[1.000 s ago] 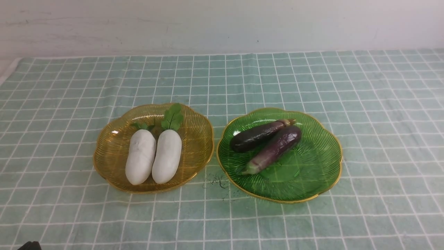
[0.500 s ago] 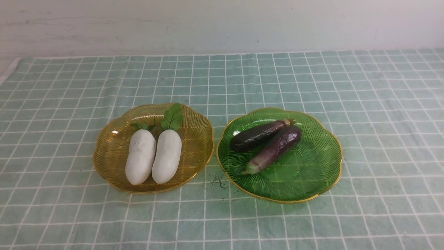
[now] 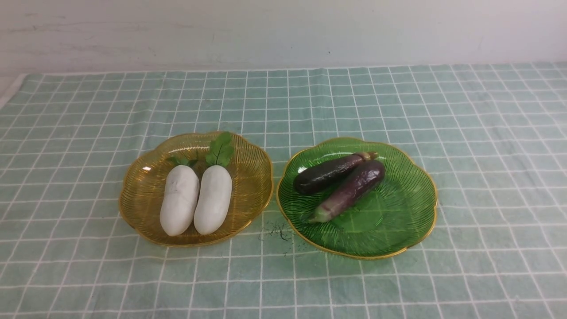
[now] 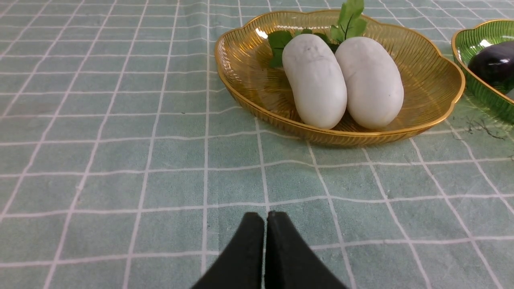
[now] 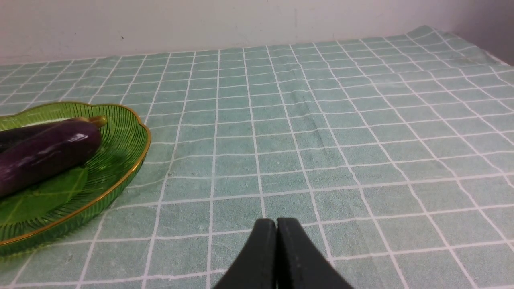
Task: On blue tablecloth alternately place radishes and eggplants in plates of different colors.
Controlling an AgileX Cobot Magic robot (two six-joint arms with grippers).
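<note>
Since a second ago only a dark bit of the left arm has slipped out of the front view's lower left corner; nothing on the blue tablecloth (image 3: 398,102) has moved. The two radishes (image 3: 196,199) lie side by side in the yellow plate (image 3: 254,177), and the two eggplants (image 3: 341,179) lie touching in the green plate (image 3: 407,204). The left gripper (image 4: 265,218) and right gripper (image 5: 276,224) sit low over bare cloth, fingers pressed together and empty, so the sorting looks finished, both arms seemingly retired.
</note>
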